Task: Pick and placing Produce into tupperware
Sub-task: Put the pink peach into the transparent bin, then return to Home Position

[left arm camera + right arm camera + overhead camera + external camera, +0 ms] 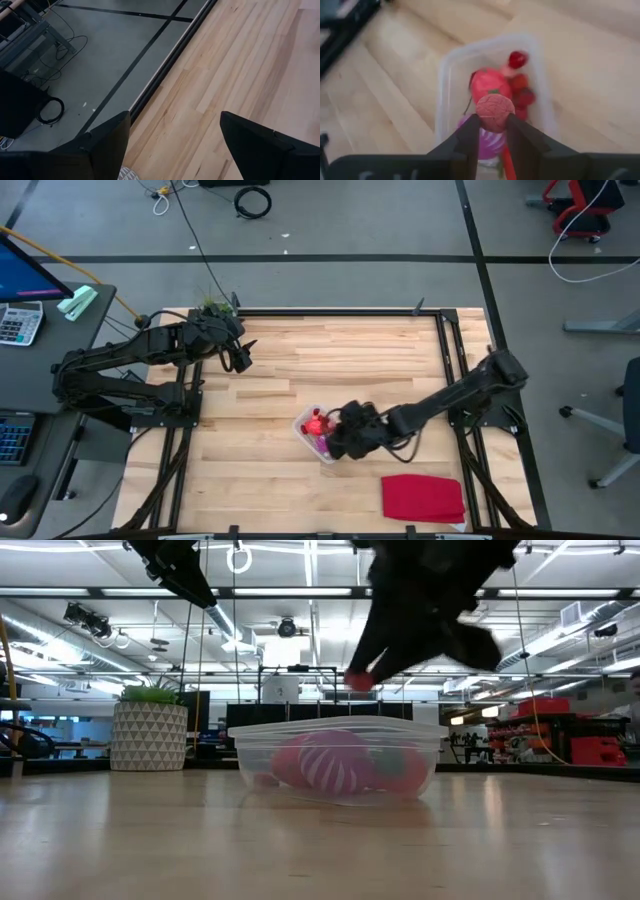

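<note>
Pink-red and bumpy, a small raspberry-like piece sits pinched between the two dark fingers of the right hand, which are closed down to just its width; only the sides of the piece are caught, so the hold looks shallow, and a jolt could squeeze it out sideways. Just beyond and below the fingertips lies the clear tupperware, with a larger red-pink piece, a purple striped piece under the fingers and several tiny red pieces at the far side of it. In the low view the held piece hangs above the container's rim, apart from it, so a release from this height could, in my judgement, let the round piece bounce off the crowded fruit and hop over the low wall onto the desk. Lowering carries its own risk: the container is light and sits loose on the wood, and a fingertip catching the rim might shove or tip it and spill what is already in. Farther off, near the right arm's side, a red cloth lies flat, well clear. Farthest away, the left hand hovers with fingers spread wide and holding nothing near the desk's back edge by a potted plant, and poses no hazard where it is.
</note>
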Controlling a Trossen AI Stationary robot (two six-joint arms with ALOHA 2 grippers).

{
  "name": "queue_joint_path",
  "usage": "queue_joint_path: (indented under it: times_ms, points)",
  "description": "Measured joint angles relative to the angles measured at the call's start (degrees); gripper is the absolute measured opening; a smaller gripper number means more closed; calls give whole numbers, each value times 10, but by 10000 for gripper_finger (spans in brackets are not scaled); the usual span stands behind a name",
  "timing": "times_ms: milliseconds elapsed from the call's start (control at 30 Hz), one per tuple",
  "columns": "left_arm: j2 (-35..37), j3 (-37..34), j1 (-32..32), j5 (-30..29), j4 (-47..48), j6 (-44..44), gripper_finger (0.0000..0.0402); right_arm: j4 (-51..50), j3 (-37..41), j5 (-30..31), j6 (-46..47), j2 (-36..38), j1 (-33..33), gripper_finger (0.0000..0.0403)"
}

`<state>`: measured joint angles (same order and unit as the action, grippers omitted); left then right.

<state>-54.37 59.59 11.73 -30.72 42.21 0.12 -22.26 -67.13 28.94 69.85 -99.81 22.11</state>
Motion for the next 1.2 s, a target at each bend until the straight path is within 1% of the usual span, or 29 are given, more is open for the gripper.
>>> queue_joint_path:
  times_ms: [67, 133, 300, 467, 633, 733, 933, 1000, 1100, 1200]
  points:
    - [0, 0, 0, 0, 0, 0, 316, 22, 0, -30, -34, -24, -13, 100]
    - [0, 0, 0, 0, 0, 0, 316, 19, 0, -54, -60, -38, -25, 107]
    - [0, 0, 0, 0, 0, 1, 316, 15, 0, -62, -83, -46, -48, 133]
    - [0, 0, 0, 0, 0, 0, 316, 17, -1, -65, -94, -33, -63, 159]
    - [0, 0, 0, 0, 0, 0, 316, 15, -1, -93, -106, -31, -67, 177]
    - [0, 0, 0, 0, 1, 1, 316, 12, -1, -102, -131, -22, -65, 181]
    - [0, 0, 0, 0, 6, 20, 316, 14, -2, -104, -139, -18, -66, 181]
    - [0, 0, 0, -1, 3, 17, 316, 12, -2, -104, -162, -18, -67, 182]
    - [0, 0, 0, 0, 9, 2, 316, -6, -2, -106, -227, -11, -75, 183]
    - [2, 0, 0, 0, 22, -10, 316, -24, -2, -109, -235, 10, -86, 183]
